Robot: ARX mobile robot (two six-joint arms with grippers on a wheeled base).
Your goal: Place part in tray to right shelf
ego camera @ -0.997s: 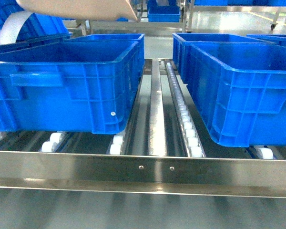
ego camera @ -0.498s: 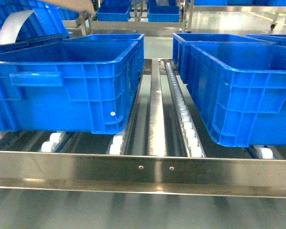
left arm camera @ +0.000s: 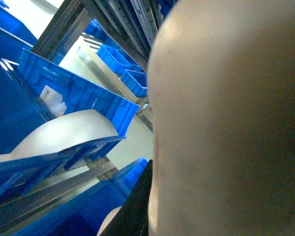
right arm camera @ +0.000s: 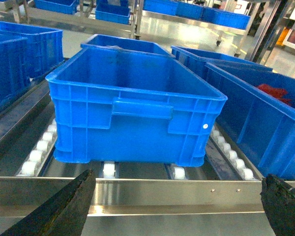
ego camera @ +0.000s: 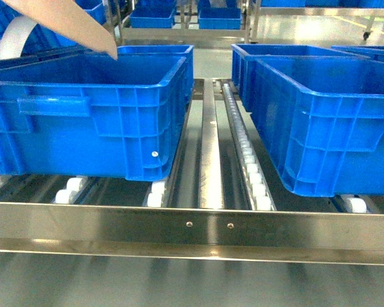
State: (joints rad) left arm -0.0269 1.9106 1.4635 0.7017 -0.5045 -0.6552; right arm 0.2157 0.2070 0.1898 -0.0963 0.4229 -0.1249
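Observation:
The beige part shows as a tilted corner at the top left of the head view, its tip hanging over the back rim of the left blue crate. Its glossy underside fills the right half of the left wrist view. My left gripper is shut on it, with one black finger pressed against it. My right gripper stands open before the right shelf's front rail, nothing between its fingers.
The shelf's steel rail runs across the front, with white rollers behind it. A second blue crate stands on the right, and one crate holds red items. A white curved strip sits at the far left.
The part lay broad across the top a second ago, then pulled nearly out of view. Now its corner has dipped down over the left crate. The right arm has not moved.

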